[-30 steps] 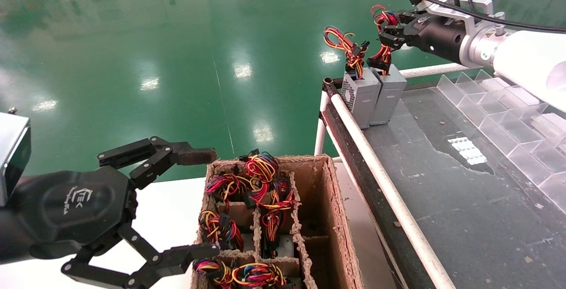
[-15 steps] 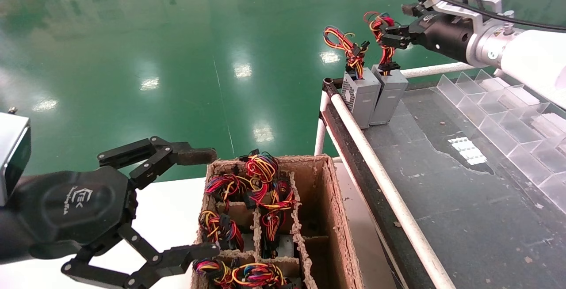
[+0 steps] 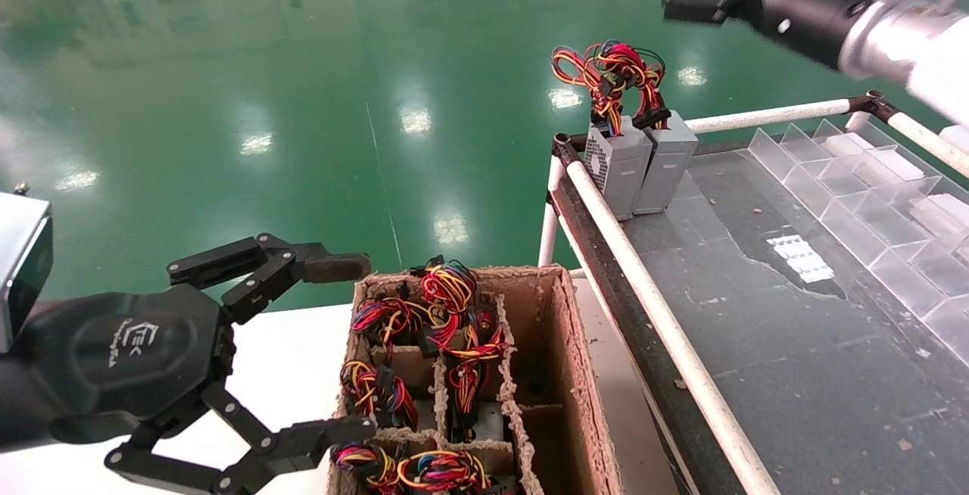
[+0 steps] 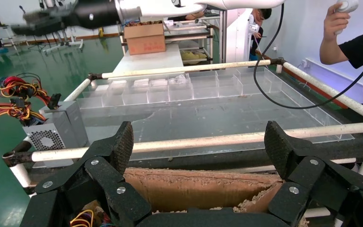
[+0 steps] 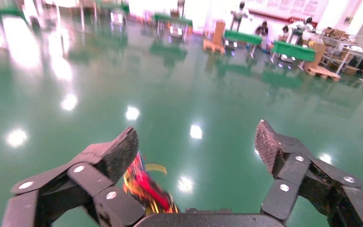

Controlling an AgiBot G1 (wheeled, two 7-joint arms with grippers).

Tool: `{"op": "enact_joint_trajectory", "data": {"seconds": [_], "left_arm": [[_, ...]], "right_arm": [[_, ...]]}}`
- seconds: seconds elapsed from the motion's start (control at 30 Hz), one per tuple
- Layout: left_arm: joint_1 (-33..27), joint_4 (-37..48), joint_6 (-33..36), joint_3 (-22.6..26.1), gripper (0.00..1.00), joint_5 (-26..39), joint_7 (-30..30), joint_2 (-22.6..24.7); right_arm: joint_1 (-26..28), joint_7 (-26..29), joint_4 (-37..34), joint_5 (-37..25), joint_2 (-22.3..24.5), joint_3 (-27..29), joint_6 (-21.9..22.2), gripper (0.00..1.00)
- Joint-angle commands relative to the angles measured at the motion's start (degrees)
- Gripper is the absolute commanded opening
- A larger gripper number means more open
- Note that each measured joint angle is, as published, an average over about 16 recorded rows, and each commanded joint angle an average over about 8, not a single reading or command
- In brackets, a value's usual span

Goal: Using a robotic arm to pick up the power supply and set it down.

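Observation:
The power supply [image 3: 666,162], a silver-grey metal box, stands upright at the far left corner of the dark table [image 3: 795,328], touching a second one alike [image 3: 617,169]. Their red, yellow and orange wires [image 3: 609,75] loop together above them. My right gripper [image 3: 681,4] hangs above and to the right of the wires, open and holding nothing; the right wrist view shows its spread fingers [image 5: 118,153] with the wires [image 5: 144,187] below. My left gripper [image 3: 341,347] is open beside the cardboard box [image 3: 571,374]. The left wrist view shows the vented box [image 4: 56,135].
The cardboard box has compartments holding several more wired units [image 3: 447,291]. A white pipe rail [image 3: 643,291] edges the table. Clear plastic divider trays [image 3: 870,200] line the table's right side. A person [image 4: 354,42] stands beyond the table. Green floor lies behind.
My right gripper let go of the wires on the right power supply, opened, and rose up and away. The freed wires dropped against the neighbouring bundle. The left arm stayed still.

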Motion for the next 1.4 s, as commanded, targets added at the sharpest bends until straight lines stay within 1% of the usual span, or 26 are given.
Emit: {"op": "enact_joint_trajectory", "data": {"seconds": [0.03, 0.13, 1.3, 1.4], "left_arm": [[0.0, 0.0, 0.0, 0.0, 1.0, 0.0, 0.0, 0.0], [0.0, 0.01, -0.01, 0.0, 1.0, -0.01, 0.0, 0.0], [-0.01, 0.02, -0.01, 0.03, 1.0, -0.03, 0.02, -0.01], [-0.01, 0.02, -0.01, 0.03, 1.0, -0.03, 0.02, -0.01]], "right_arm": [[0.0, 0.9, 0.06, 1.37, 0.65, 0.95, -1.24, 1.0], [-1.86, 1.99, 3.09, 1.96, 1.85, 1.18, -2.62, 1.0], [-29.26, 17.25, 45.87, 13.63, 20.59, 6.89, -25.69, 1.0], [-30.43, 17.9, 47.69, 14.13, 21.39, 7.14, -26.67, 1.0]]}}
